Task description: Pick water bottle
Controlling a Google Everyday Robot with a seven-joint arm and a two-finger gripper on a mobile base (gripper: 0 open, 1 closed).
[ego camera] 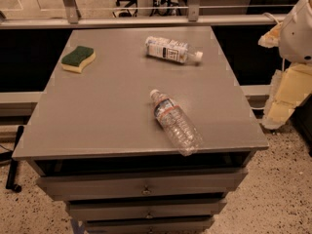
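The water bottle (174,122) lies on its side on the grey table top (97,111), right of the middle and close to the near edge. It is clear, thin plastic with ribbed, crinkled walls that catch the light. Its white cap (154,92) points far and slightly left, and its base reaches the near edge. A narrow label (165,110) with a red stripe wraps the shoulder just below the neck.

The gripper (282,106) hangs off the right side of the table, beyond the right edge and well apart from the water bottle. It shows as pale cream, blocky pieces under a rounded white arm shell (298,30). It is spread wide open, and it holds nothing that can be seen.

A second bottle (171,49) lies on its side toward the far edge, wrapped in a large white printed label, with its cap pointing right. At the far left sits a sponge (78,58), a wavy yellow foam block with a dark green scouring layer on top.

The table top is a flat, matte, smooth sheet. Under it stand stacked grey metal drawers (141,184) with small handles. The floor (282,194) is speckled terrazzo, and a pale rail (146,21) runs behind the far edge
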